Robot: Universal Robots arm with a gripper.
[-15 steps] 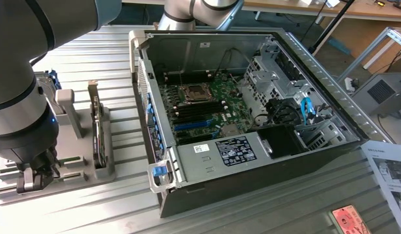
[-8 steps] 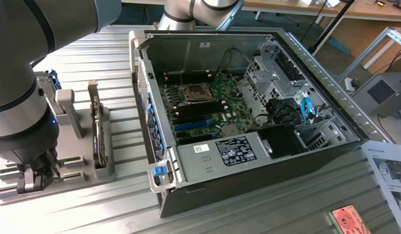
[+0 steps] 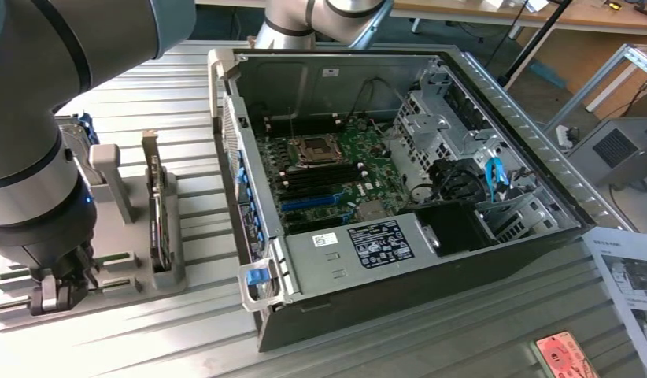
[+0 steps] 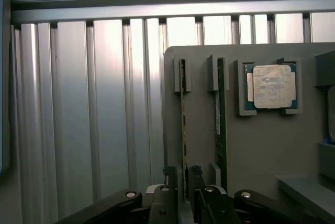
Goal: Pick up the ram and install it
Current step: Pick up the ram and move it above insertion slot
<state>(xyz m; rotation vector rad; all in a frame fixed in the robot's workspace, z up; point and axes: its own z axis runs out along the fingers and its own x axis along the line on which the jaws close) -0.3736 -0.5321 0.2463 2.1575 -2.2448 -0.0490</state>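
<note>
Ribbed metal tabletop (image 4: 104, 103) carries a grey holder (image 4: 201, 145) where the tool (image 4: 182, 172) straddles the edge-on ram (image 4: 183, 119), grip impossible to tell.

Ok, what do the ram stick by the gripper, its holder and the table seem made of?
Ram: thin greenish board seen edge-on, likely fibreglass laminate, matt. Holder: uniform matt grey, probably plastic, though painted metal is possible. Table: ribbed silvery metal, likely aluminium, with a soft brushed sheen.
</note>
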